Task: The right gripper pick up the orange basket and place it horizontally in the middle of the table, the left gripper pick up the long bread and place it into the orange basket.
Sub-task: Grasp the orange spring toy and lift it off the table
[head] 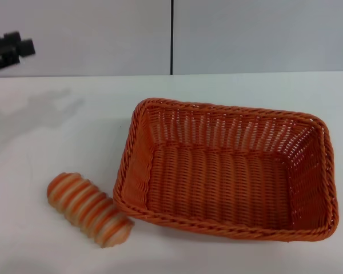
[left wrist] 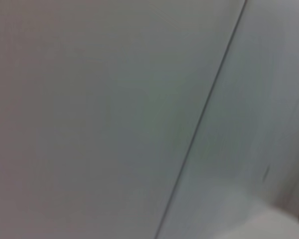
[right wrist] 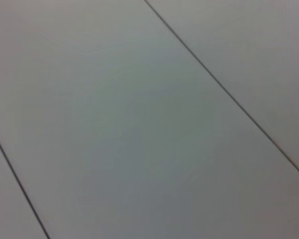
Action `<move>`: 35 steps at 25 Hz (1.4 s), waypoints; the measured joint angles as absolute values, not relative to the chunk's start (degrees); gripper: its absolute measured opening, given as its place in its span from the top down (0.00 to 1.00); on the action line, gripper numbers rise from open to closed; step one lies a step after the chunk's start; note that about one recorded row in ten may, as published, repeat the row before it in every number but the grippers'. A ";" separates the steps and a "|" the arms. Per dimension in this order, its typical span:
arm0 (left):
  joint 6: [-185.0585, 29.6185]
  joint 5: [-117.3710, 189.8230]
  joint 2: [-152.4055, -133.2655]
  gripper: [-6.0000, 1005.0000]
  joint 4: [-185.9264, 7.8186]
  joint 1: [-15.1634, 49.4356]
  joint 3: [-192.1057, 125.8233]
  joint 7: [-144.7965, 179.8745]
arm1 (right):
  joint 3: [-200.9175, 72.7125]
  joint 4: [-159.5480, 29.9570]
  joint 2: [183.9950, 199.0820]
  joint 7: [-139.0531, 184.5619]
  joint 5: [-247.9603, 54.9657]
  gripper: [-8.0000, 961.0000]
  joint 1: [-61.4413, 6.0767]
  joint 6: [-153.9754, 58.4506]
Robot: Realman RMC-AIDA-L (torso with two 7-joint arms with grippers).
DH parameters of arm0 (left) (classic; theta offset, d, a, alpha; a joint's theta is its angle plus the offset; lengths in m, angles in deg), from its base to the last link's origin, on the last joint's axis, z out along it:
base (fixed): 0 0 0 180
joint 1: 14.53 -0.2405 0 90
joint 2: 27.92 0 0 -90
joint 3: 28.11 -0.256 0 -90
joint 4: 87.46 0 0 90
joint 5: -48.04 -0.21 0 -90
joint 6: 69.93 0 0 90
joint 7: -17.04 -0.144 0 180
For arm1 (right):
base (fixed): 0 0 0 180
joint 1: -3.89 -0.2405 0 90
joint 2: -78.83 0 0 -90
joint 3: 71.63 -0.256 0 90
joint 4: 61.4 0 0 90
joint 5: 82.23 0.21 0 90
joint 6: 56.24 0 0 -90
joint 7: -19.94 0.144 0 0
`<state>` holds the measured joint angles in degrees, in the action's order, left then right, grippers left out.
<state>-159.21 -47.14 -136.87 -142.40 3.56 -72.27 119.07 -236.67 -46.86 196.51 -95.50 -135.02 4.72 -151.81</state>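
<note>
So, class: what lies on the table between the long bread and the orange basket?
Nothing. The head view shows no clear gap between the long bread and the orange basket; they look to be touching at the basket's front-left corner.

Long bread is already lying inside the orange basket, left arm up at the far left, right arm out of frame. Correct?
Not quite. The head view shows the long bread lying on the table, outside the orange basket, right at the basket's left end; the basket is empty. The rest holds: the left gripper is raised at the far left, and the right arm is out of frame.
</note>
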 joint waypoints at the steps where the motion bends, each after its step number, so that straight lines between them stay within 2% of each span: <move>1: -159.61 -48.59 -136.87 0.51 -143.13 3.46 -72.18 119.43 | -236.68 -47.08 196.51 -95.50 -135.01 0.55 4.62 -151.52; 7: -164.39 -61.20 -136.43 0.48 -147.90 4.71 -72.08 124.40 | -236.69 -47.59 196.54 -95.53 -135.01 0.55 3.98 -150.50; 13: -169.01 -71.20 -137.01 0.42 -151.31 6.16 -71.56 126.22 | -236.60 -47.70 196.66 -95.55 -135.01 0.55 3.40 -148.84; 18: -169.79 -75.80 -137.96 0.19 -150.59 6.74 -71.60 125.18 | -236.59 -47.70 196.72 -95.55 -135.27 0.55 3.11 -147.71; 24: -169.12 -82.58 -139.78 0.19 -147.53 7.39 -71.50 123.70 | -236.51 -47.69 196.52 -95.55 -135.49 0.55 2.75 -147.60; 35: -167.66 -82.90 -141.21 0.19 -144.16 6.66 -71.40 120.56 | -236.51 -47.68 196.07 -95.04 -135.72 0.55 2.10 -148.08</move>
<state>-167.66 -82.90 -141.21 -144.16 6.66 -71.40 120.56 -236.51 -47.68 196.07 -95.04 -135.72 2.10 -148.08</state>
